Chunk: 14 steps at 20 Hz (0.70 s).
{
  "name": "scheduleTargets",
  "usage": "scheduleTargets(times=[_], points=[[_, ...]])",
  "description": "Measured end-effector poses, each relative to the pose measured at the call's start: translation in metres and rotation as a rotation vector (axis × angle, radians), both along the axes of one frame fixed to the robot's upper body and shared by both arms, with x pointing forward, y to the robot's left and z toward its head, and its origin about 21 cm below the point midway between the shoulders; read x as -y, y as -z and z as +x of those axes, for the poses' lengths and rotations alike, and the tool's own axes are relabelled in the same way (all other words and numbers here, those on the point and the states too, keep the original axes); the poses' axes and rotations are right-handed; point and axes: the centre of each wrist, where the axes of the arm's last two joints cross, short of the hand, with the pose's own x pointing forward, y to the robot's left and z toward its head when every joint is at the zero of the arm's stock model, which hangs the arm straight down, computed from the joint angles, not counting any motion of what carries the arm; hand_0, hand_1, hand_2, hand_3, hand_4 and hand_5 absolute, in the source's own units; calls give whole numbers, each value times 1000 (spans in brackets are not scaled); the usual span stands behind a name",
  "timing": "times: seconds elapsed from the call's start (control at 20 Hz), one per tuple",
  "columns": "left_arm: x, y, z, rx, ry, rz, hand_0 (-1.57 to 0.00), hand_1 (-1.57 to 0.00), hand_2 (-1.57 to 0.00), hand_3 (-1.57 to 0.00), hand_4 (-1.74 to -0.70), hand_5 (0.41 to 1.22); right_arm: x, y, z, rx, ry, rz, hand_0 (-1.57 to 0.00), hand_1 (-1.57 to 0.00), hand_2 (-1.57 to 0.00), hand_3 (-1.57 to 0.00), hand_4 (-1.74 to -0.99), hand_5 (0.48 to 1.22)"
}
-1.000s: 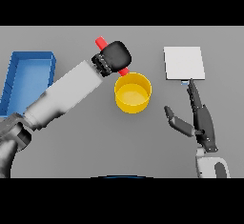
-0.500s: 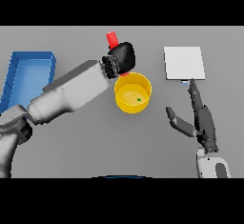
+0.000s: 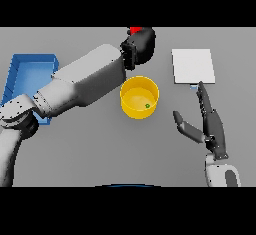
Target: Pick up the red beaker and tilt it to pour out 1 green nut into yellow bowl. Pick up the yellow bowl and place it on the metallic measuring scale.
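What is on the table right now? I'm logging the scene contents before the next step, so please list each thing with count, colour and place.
red beaker: one, red, far edge of the table, mostly hidden in the left hand
yellow bowl: one, yellow, middle of the table
green nut: one, green, inside the yellow bowl
measuring scale: one, pale grey, flat, right of the bowl and farther back
tray: one, blue, left edge of the table
table: one, grey
left hand: one, dark, curled round the beaker beyond the bowl
right hand: one, dark, fingers straight, near the scale's front edge
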Motion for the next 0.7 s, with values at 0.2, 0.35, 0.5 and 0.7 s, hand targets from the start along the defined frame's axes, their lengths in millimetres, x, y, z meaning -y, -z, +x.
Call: scheduleTargets(times=[0.2, 0.35, 0.5, 0.7], points=[[-6, -73, 20, 123, -66, -90, -1571, -1571, -1571, -1571, -1720, 1221, -2, -1, 4, 7, 2, -3, 1, 1, 1, 1, -1131, 553], [-34, -128, 37, 185, -172, -265, -1571, -1571, -1571, -1571, -1725, 1221, 0, 1, 4, -6, -18, 2, 1, 1, 1, 1, -1105, 559], [-80, -165, 55, 130, -436, -605, -1571, -1571, -1571, -1515, -1733, 1221, 2, -1, 6, 28, -40, 9, 1, 1, 1, 1, -1104, 576], [-181, -186, 70, -57, -707, -1153, -1571, -1571, -1571, -1530, -1738, 1221, 0, 4, 8, -4, -52, 12, 1, 1, 1, 1, -1121, 588]])
